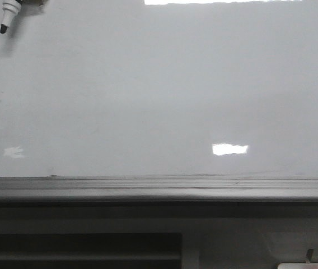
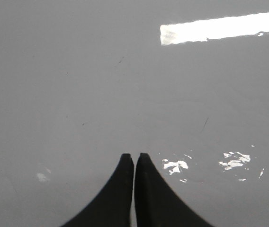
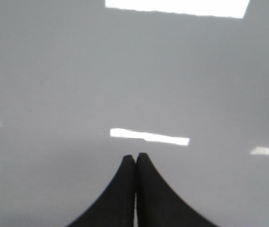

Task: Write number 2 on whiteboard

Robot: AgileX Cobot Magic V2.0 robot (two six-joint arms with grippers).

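The whiteboard (image 1: 159, 101) fills the front view, glossy pale grey with bright light reflections, and no number 2 or other drawn line shows on it. A white marker pen with a black tip (image 1: 8, 14) enters from the top left corner, tip down near the board; what holds it is out of view. In the left wrist view my left gripper (image 2: 134, 155) is shut and empty over the grey board surface (image 2: 77, 71). In the right wrist view my right gripper (image 3: 135, 155) is shut and empty over the board (image 3: 54, 71). Neither gripper shows in the front view.
A grey ledge (image 1: 159, 188) runs along the board's lower edge. Below it is a dark slatted panel (image 1: 80, 249), with a pale object (image 1: 307, 265) at the bottom right. The left wrist view shows a short faint scratch (image 2: 204, 124) and patchy reflections (image 2: 174, 165).
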